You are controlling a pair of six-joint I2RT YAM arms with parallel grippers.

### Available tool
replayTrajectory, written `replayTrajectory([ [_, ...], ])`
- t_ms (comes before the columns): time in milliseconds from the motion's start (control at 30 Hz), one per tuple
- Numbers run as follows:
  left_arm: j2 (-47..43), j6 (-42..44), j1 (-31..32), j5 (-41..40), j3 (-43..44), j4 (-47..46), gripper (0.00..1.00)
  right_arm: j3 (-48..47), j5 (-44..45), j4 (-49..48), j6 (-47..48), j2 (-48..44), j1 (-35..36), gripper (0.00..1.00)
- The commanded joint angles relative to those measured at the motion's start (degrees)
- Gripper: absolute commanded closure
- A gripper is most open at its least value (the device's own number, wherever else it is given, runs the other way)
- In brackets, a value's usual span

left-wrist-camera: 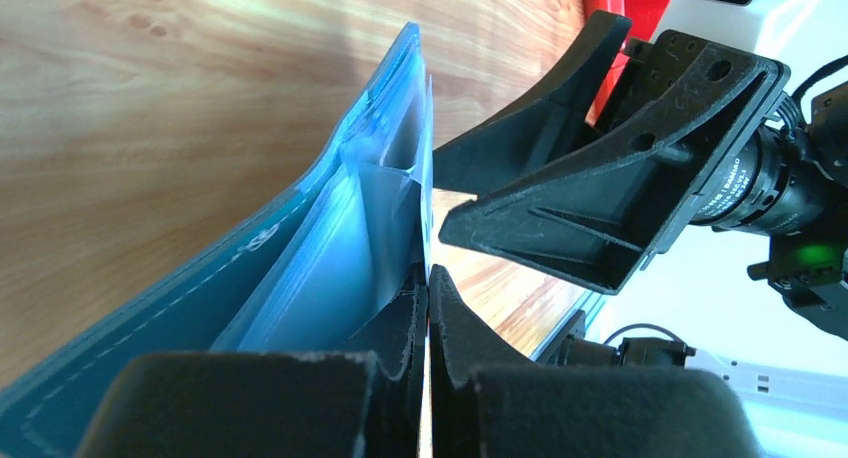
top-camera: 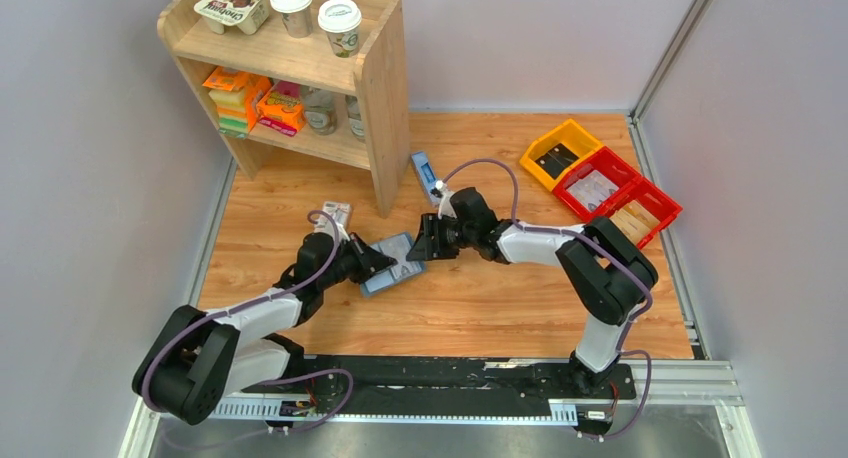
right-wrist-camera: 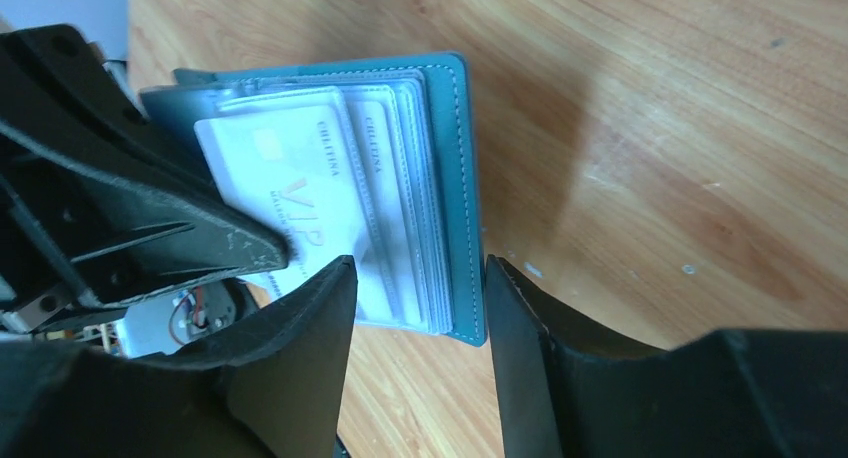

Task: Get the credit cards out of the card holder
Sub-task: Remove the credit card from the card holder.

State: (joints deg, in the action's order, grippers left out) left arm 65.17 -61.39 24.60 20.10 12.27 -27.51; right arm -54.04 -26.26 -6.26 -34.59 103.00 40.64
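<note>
With the left claw (left-wrist-camera: 428, 283) clenched on the open card holder (right-wrist-camera: 455, 178) at mid surface (right-wrist-camera: 680, 128), the right claw (right-wrist-camera: 420, 278), its jaws parted astride the holder's edge, should pinch that edge to steady the holder while the left claw regrips.

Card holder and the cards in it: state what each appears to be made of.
The card holder looks like matte teal leather or leather-like fabric, given its pale edge stitching. The cards seem thin white plastic, slightly glossy, with printed lettering.
</note>
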Motion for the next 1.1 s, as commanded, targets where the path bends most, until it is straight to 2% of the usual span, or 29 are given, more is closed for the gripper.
replayTrajectory([
  [0, 1.7, 4.3, -0.3, 4.5, 3.4, -6.2, 1.0, 3.6, -4.8, -12.3, -2.9, -3.2, -1.5, 0.47],
  [167, 3.9, 5.4, -0.3, 7.0, 4.4, -8.1, 1.0, 7.1, -9.2, -21.5, -7.4, -2.5, -3.6, 0.5],
  [267, 5.6, 4.9, -0.3, 8.5, 4.3, -11.2, 1.0, 7.2, -9.5, -21.6, -7.5, -1.6, -4.0, 0.51],
  [433, 8.2, 3.9, -0.3, 10.7, 5.0, -15.5, 1.0, 7.2, -11.2, -22.3, -7.5, 0.7, -4.3, 0.61],
  [500, 9.1, 3.5, -0.3, 11.1, 5.2, -16.2, 1.0, 7.5, -11.4, -22.8, -7.8, 1.5, -4.3, 0.69],
  [567, 9.6, 3.1, -0.3, 10.8, 5.4, -16.0, 0.99, 7.8, -10.7, -22.5, -7.4, 1.8, -4.3, 0.82],
  [667, 8.9, 3.0, -0.3, 8.8, 5.0, -12.4, 0.98, 7.0, -6.8, -16.5, -5.6, 2.1, -4.8, 0.98],
  [700, 8.6, 3.0, -0.3, 7.5, 4.8, -11.5, 0.98, 6.8, -5.9, -14.8, -5.1, 2.3, -4.9, 1.0],
  [900, 8.2, 1.6, -0.3, 4.3, 3.9, -6.2, 0.91, 6.8, -1.9, -9.0, -4.0, 3.0, -5.3, 1.0],
  [1067, 9.5, 0.0, -0.3, 3.6, 3.8, -4.8, 0.91, 5.6, 0.4, -4.9, -4.4, 4.3, -5.3, 1.0],
])
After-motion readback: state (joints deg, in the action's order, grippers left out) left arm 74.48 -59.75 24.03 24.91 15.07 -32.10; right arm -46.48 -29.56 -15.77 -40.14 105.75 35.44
